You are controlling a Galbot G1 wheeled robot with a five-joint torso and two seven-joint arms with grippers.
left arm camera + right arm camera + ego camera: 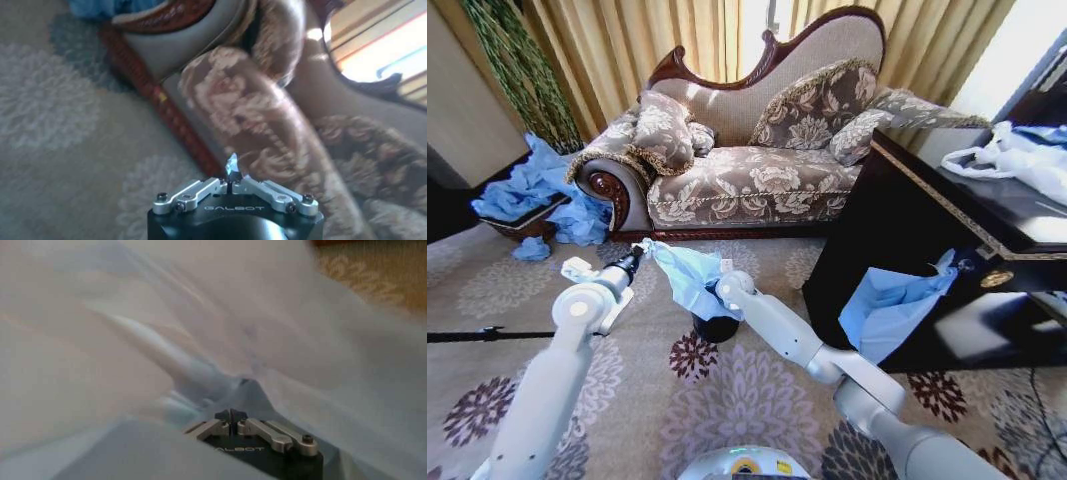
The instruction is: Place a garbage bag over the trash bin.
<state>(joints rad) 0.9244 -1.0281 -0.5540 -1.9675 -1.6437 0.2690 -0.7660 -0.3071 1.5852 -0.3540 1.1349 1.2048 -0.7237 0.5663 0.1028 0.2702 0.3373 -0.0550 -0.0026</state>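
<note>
We see the garbage bag [689, 276] stretched between both grippers, hanging just above and partly in front of the trash bin [715, 328], which stands on the patterned carpet [757, 400] near the middle of the scene, on the near side of the sofa [747, 170]. The left gripper [637, 254] pinches the bag's upper left corner; in the left wrist view its fingers [227, 186] are pressed together on a small sliver of blue plastic [232, 167]. The right gripper [230, 416] is also closed on the bag, whose film billows around it in the right wrist view.

Our left arm reaches forward from the near left, its forearm angled up toward the sofa. Our right arm extends from the near right, bending at the elbow and running left, its wrist beside the bin's rim. Another blue bag [889, 305] hangs on the dark table [947, 230] at right.
</note>
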